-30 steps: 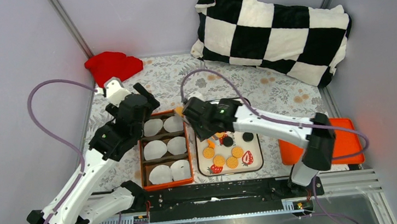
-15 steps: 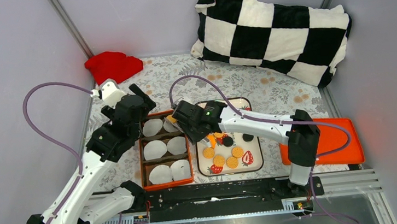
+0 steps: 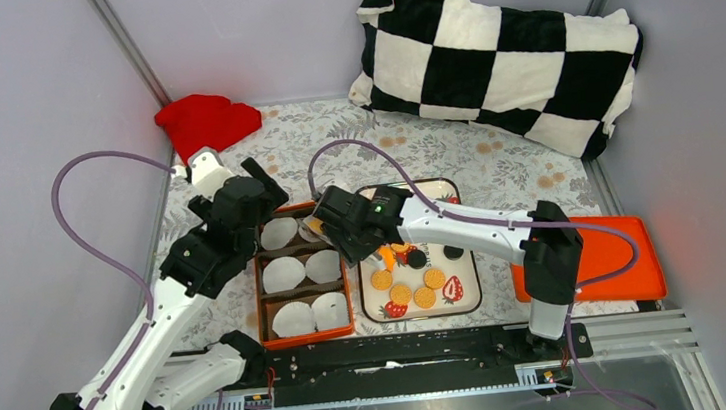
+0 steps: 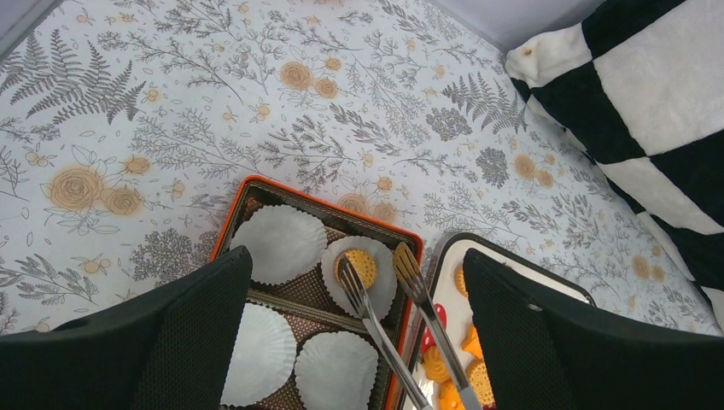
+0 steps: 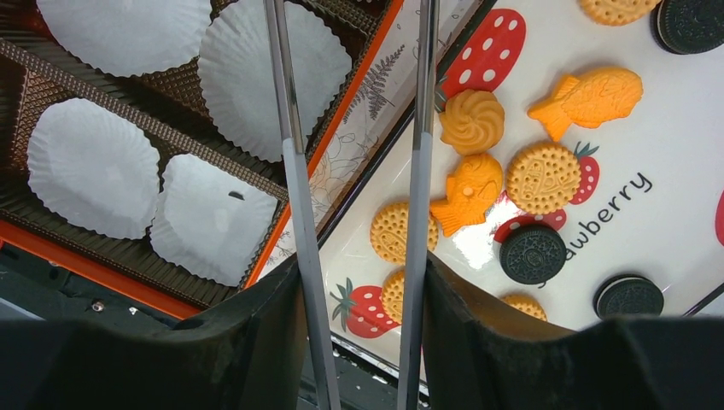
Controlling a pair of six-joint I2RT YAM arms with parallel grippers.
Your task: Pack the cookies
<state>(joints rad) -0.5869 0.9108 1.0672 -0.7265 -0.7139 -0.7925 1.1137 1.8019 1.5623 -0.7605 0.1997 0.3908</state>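
Golden and black cookies (image 3: 410, 286) lie on a white strawberry-print tray (image 3: 472, 295), seen close in the right wrist view (image 5: 543, 177). One golden cookie (image 4: 363, 265) lies in the far-right paper cup of the orange box (image 3: 257, 275). My right gripper (image 3: 341, 229) is part open, holding metal tongs (image 4: 410, 299). The tong tips stand apart over that cup, one tip just above the cookie. The right wrist view (image 5: 360, 273) shows both tong arms between my fingers. My left gripper (image 3: 264, 179) is open and empty, above the far end of the box (image 4: 324, 198).
Several white paper cups (image 5: 90, 166) fill the box. A red cloth (image 3: 205, 120) lies at the far left, a black-and-white checked pillow (image 3: 505, 51) at the far right, an orange tray (image 3: 635, 259) at the right, and a black rail (image 3: 393, 353) along the near edge.
My right arm moved left from the tray's far corner, carrying a golden cookie in the tongs over the box's far-right cup. The cookie now lies in that cup. The left arm barely moved.
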